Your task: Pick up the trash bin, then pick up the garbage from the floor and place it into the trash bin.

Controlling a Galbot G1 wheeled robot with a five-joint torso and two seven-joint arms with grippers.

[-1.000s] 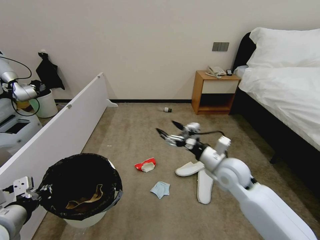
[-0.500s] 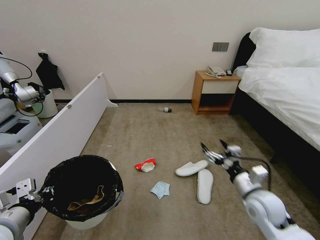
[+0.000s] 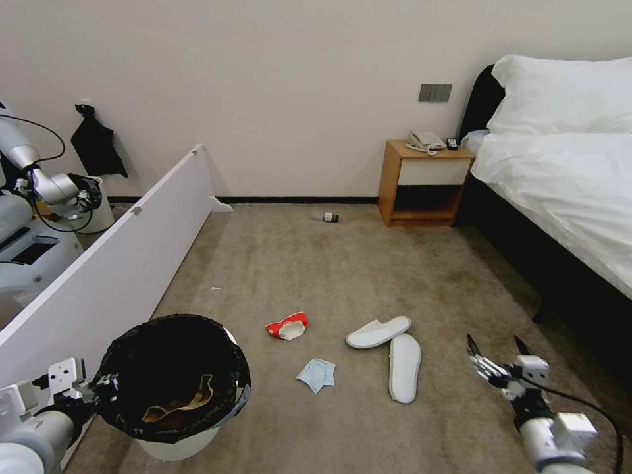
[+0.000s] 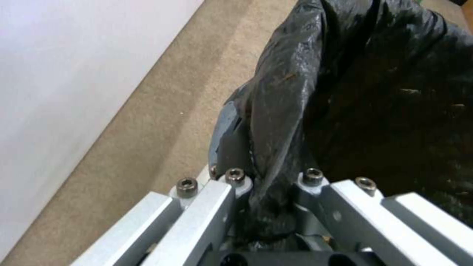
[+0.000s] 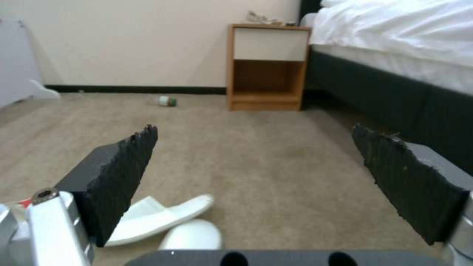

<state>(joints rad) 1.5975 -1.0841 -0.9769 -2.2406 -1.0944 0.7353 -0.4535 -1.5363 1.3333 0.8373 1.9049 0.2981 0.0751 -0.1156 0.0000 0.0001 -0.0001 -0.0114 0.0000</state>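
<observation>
The bin's (image 3: pixel 176 421) base shows just above the lower edge of the head view, and its depth is lost in the dark of the black bag (image 3: pixel 125 368); only a brown cardboard scrap (image 3: pixel 181 403) can be made out inside. In the left wrist view the bag hides the rim, so the fingertips themselves cannot be seen, but the left gripper (image 4: pixel 268 192) is clamped narrow on the bagged rim at the bin's left side. The bin stands at the carpet's (image 3: pixel 296 263) near left corner, beside a white panel (image 3: pixel 112 270). It is round and white, with the glossy, wrinkled bag folded over its rim.

The right gripper (image 3: pixel 499 359) hangs low over the near right part of the carpet, its black pads (image 5: pixel 123 173) spread wide with nothing between them; most of the arm is cut off at the lower edge.

Loose on the carpet: a red-and-white packet (image 3: pixel 287 326) near the middle, a light-blue mask (image 3: pixel 316 374) just nearer than it, and two white slippers (image 3: pixel 394 347) touching at an angle, left of the right gripper. A small green-capped bottle (image 3: pixel 331 216) lies at the far edge by the wall, near a wooden nightstand (image 3: pixel 424 184); its label is too small to read. A bed (image 3: pixel 566 171) runs along the right edge.
</observation>
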